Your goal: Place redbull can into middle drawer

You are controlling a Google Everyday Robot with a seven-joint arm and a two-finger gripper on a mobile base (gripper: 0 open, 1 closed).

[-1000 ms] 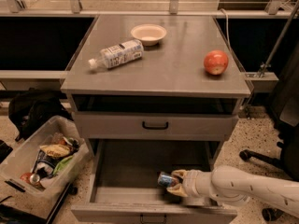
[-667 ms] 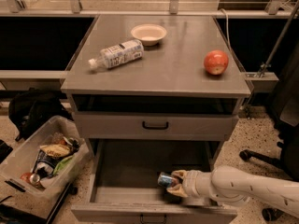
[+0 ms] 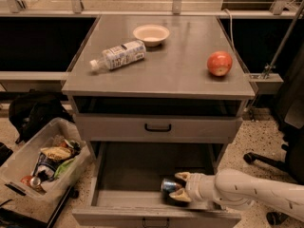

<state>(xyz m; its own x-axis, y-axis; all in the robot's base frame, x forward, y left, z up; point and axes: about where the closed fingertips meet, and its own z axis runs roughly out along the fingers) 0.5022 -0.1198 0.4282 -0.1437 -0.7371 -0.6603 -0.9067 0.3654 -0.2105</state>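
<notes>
While the redbull can [image 3: 167, 186] was lying low inside the middle drawer [image 3: 133, 172], the step in hand was judged to be the setting down. The can was seen lying on its side near the front right of the open tray, with a shiny end turned to the left. It was lying loose between the jaws of the gripper [image 3: 176, 187], one on each side of it. The gripper was reached in from the right. The can was touching the tray floor.

To do this step well, it was judged that the can should be left at rest on the floor while the jaws were spread. They should be opened slowly, because a can on its side could be rolled by a small push. The gripper should then be lifted up and drawn back, so that the can was not bumped. The top drawer [image 3: 158, 127] was shut and was not in the way. The bottle [image 3: 118, 56], bowl [image 3: 151, 33] and apple [image 3: 220, 63] on the table [image 3: 180, 75] were well apart from the work and needed no touching.
</notes>
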